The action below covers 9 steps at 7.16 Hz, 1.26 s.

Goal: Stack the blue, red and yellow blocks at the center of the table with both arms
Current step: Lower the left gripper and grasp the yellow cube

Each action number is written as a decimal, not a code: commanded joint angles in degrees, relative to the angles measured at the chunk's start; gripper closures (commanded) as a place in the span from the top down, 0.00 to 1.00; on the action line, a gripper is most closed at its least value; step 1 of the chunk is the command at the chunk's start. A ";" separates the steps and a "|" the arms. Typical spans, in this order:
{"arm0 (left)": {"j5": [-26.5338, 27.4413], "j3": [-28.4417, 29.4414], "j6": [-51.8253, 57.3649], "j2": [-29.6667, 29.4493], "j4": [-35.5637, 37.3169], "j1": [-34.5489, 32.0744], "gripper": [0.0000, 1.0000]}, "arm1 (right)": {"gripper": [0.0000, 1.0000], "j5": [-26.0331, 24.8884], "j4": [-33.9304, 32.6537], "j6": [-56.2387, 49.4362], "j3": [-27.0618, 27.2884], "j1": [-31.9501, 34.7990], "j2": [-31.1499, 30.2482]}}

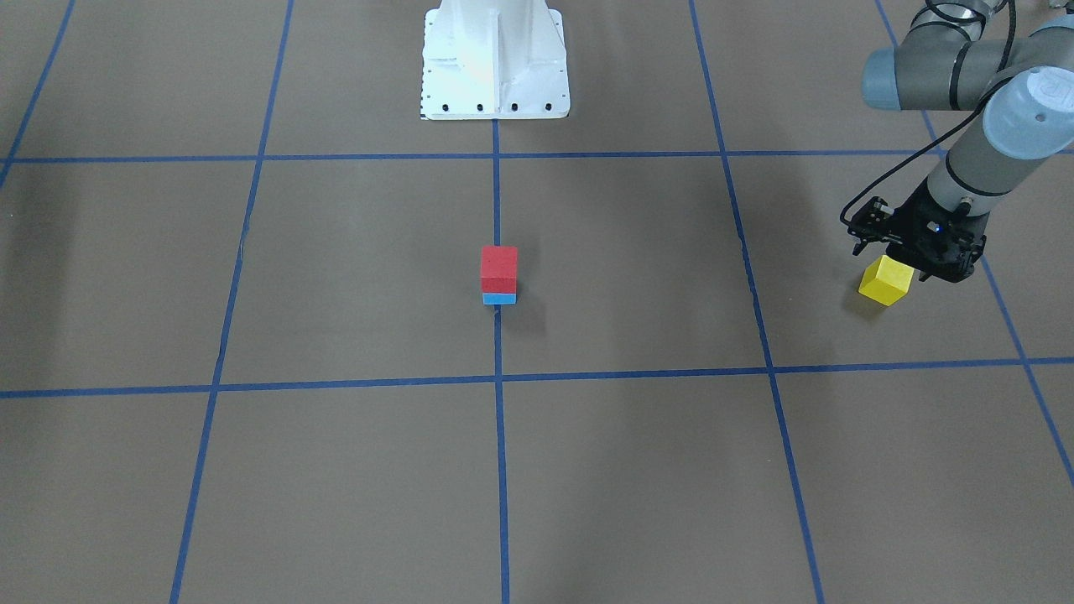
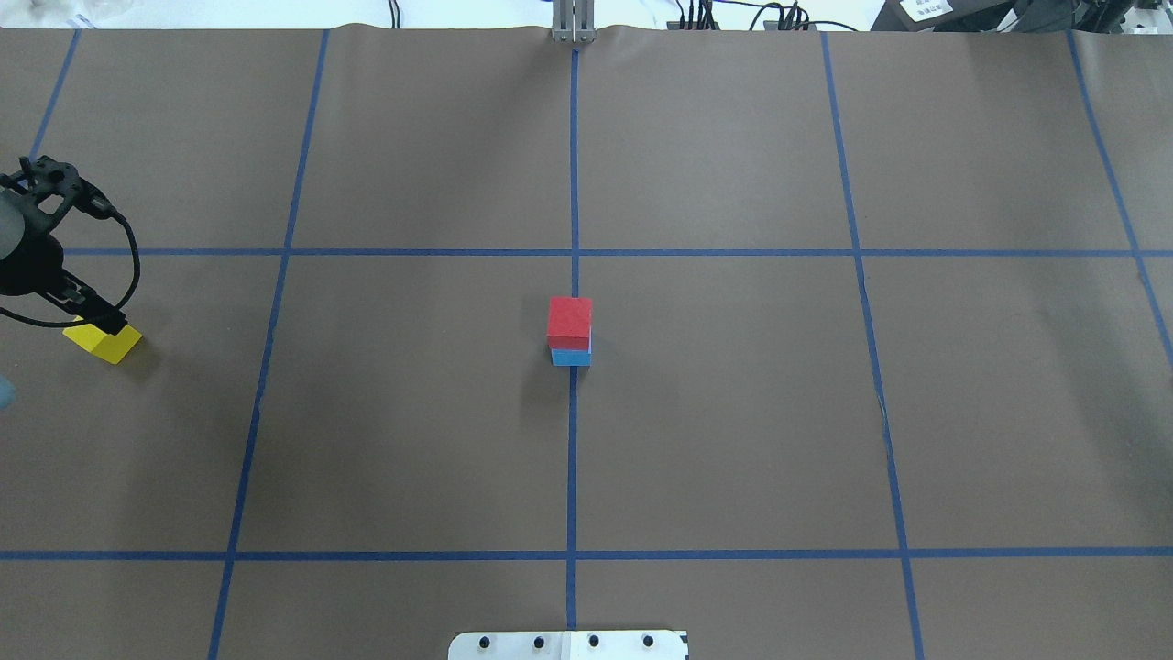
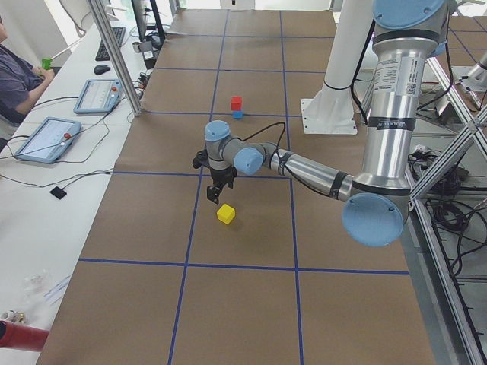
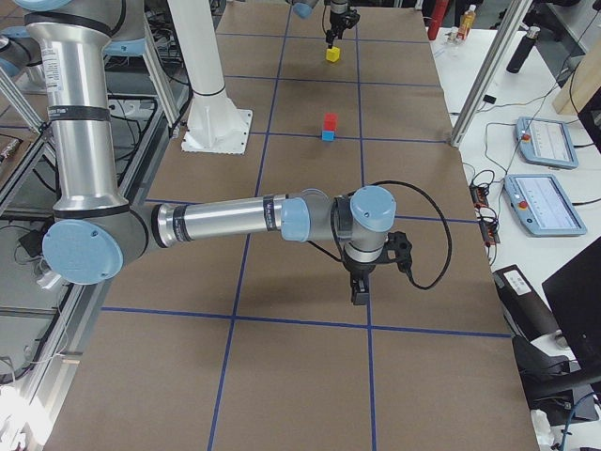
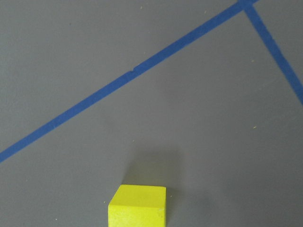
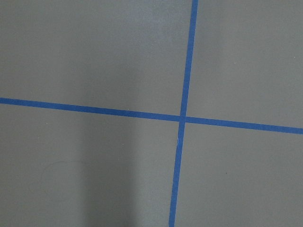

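Note:
A red block (image 1: 499,266) sits on a blue block (image 1: 499,298) at the table's centre; the stack also shows in the overhead view (image 2: 570,322). A yellow block (image 1: 886,280) lies on the table far out on my left side, at the bottom edge of the left wrist view (image 5: 138,208). My left gripper (image 1: 913,262) hovers just above it, looks open, and holds nothing. My right gripper (image 4: 360,293) shows only in the exterior right view, low over bare table away from the blocks; I cannot tell if it is open or shut.
Brown paper with a blue tape grid (image 2: 574,252) covers the table. The white robot base (image 1: 495,59) stands at the table's robot side. Tablets and cables (image 3: 46,137) lie on a side bench beyond the paper.

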 commanded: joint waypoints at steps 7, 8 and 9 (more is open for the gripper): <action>0.00 9.58 -2.92 -0.74 -7.37 0.43 1.00 | 0.99 -0.09 0.09 0.00 -0.13 0.02 -0.07; -0.09 9.40 -3.72 -0.83 -7.37 0.43 1.00 | 0.99 -0.01 0.09 0.00 -0.31 0.02 -0.07; -0.09 9.31 -5.12 -0.74 -7.37 0.43 0.67 | 0.99 -0.09 0.09 0.00 -0.31 0.02 -0.07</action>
